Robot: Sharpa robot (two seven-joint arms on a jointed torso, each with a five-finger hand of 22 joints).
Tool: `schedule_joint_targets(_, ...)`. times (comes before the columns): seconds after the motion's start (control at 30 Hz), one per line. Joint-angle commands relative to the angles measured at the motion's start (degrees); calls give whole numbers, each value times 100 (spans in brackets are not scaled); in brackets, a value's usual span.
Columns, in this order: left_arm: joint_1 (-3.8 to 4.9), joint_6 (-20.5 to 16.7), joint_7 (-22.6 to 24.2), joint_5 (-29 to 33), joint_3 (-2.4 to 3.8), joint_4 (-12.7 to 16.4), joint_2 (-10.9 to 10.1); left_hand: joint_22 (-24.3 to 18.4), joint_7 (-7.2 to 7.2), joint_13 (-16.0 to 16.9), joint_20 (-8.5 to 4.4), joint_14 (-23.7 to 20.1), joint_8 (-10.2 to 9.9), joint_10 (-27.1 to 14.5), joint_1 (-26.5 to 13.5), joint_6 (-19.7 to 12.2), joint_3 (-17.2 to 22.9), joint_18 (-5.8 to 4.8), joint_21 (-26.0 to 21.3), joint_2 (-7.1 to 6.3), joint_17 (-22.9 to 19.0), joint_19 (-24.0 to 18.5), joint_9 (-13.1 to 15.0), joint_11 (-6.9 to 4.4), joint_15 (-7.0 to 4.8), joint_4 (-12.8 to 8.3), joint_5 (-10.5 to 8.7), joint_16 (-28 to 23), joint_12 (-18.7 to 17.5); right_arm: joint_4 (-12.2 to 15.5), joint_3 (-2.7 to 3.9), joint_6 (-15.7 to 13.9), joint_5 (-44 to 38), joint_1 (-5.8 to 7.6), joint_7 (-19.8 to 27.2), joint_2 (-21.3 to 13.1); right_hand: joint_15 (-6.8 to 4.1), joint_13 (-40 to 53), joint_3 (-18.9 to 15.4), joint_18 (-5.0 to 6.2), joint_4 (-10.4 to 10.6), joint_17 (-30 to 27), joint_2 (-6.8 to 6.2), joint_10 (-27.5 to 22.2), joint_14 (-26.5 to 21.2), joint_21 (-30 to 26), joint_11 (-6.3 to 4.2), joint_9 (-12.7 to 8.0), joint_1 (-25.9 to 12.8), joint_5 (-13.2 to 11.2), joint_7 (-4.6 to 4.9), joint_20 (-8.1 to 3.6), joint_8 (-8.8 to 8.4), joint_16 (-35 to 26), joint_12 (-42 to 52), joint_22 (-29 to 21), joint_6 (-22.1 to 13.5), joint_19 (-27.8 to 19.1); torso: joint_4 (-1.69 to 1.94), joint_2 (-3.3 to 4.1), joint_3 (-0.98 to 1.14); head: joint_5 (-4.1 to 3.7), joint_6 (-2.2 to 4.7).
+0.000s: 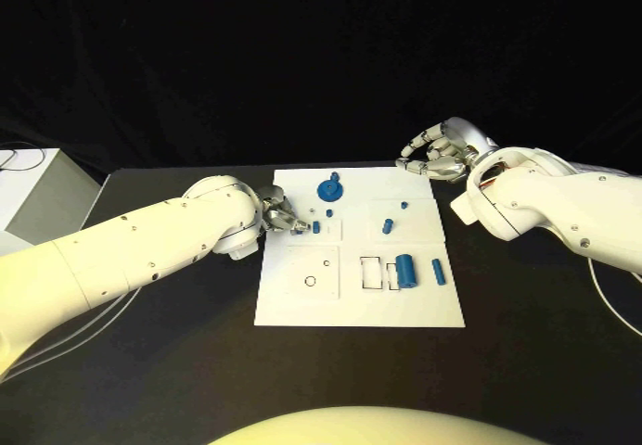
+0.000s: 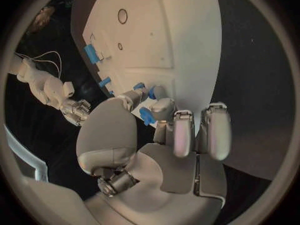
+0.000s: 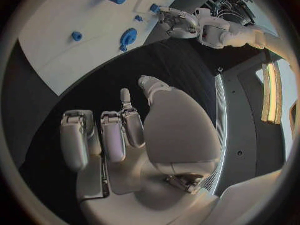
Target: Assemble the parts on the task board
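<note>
Left wrist view: left hand pinches a blue part over the board; seat it upright, slowly; right hand, loosely spread, waits beyond the board.

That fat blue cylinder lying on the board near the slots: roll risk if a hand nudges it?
Probably yes. The blue cylinder lies on its side on the flat white task board, so a sideways nudge would likely roll it; an endwise push should slide it. It looks like rigid, smooth moulded plastic, so likely stiff, light and somewhat slippery to the fingers.
</note>
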Motion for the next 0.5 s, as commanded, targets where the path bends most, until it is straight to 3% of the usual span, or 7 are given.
schedule_joint_targets(0.03, -30, 173, -38, -11, -12, 24, -11, 461, 26, 16, -34, 550, -18, 4, -71, 3, -112, -42, -33, -15, 1344, -15, -10, 42, -38, 43, -58, 34, -32, 12, 1, -5, -15, -2, 75, -4, -35, 603, 8, 69, 27, 737, -24, -20, 414, -19, 3, 9, -38, -22, -11, -34, 18, -35, -14, 1269, -40, 398, -3, 1, 0, -5, -2)
schedule_joint_targets(0.5, -33, 244, -63, -58, 13, 170, -116, 398, 45, -117, -30, 535, -35, -69, 15, -37, -438, -26, -79, -48, 1293, -58, -18, 54, -32, 266, -282, 6, -147, 7, 1, 9, -11, -3, 72, -12, -34, 598, 10, 71, 31, 733, -16, -22, 413, -28, 1, 15, -62, -9, -13, -33, 22, -38, -17, 1265, -37, 395, 1, 2, -9, -25, 3)
